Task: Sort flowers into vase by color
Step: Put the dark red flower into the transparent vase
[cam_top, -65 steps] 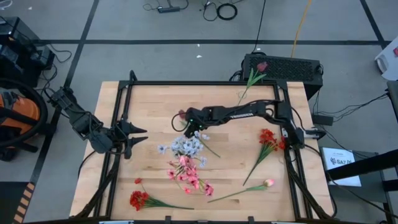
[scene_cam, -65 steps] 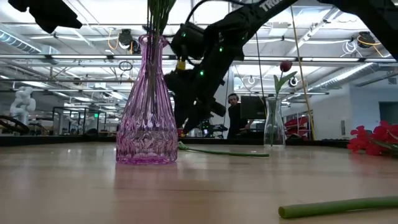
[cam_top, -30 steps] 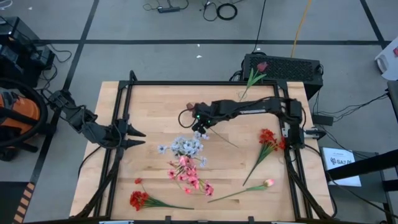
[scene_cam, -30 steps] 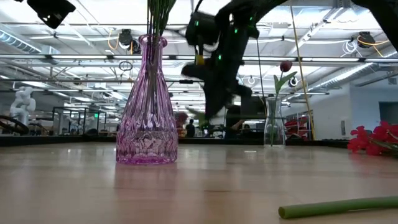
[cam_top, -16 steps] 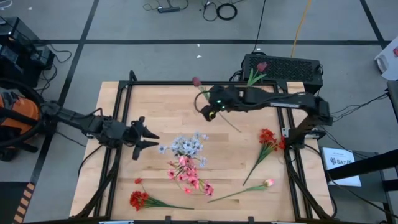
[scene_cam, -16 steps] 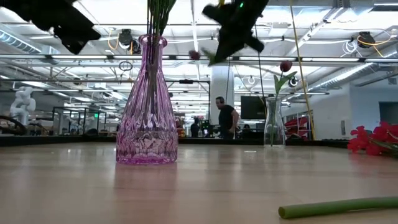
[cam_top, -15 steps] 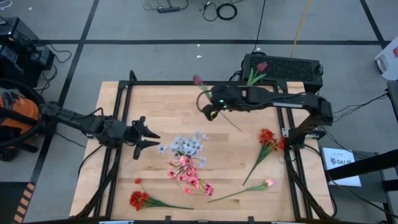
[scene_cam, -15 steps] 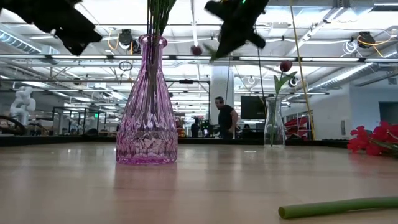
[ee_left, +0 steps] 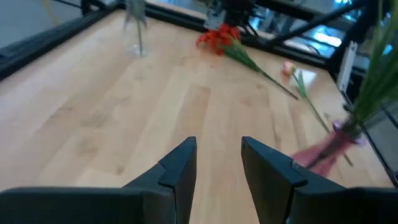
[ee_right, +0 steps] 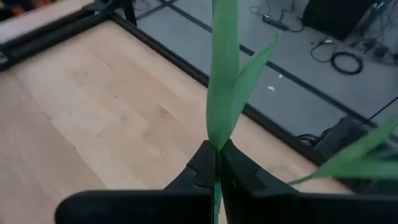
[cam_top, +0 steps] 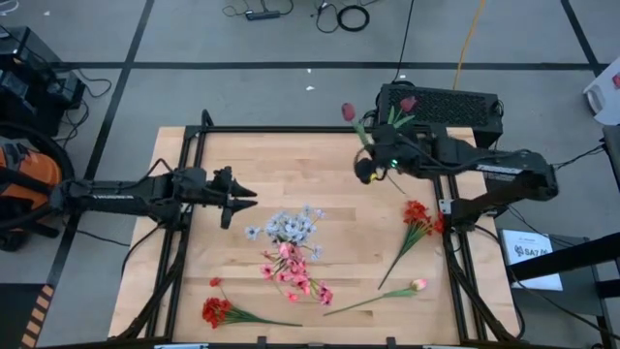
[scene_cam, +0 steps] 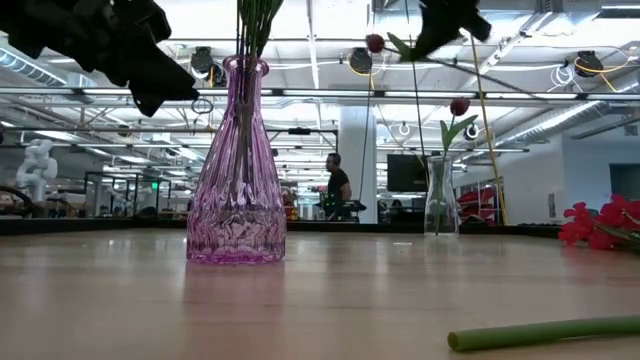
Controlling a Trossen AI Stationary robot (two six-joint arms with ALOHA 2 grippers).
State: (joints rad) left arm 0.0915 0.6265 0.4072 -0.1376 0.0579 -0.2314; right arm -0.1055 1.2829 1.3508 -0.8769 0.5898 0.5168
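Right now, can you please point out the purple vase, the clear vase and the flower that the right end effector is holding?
purple vase (scene_cam: 237,190), low view, on its ribbed belly.
clear vase (scene_cam: 437,205), low view, on its glass body.
held flower (cam_top: 348,112), high view, on its dark red head.
right end effector (ee_right: 217,163), right wrist view, where the fingers pinch the stem.

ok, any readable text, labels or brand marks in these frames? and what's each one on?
No text can be quoted; none reads cleanly.
White lettering along the left arm, high view: too small to read.
White lettering along the right arm, high view: too small to read.
Dark print on the white sheet on the floor right of the table: blurred, not legible.
Low view and both wrist views: no text visible.
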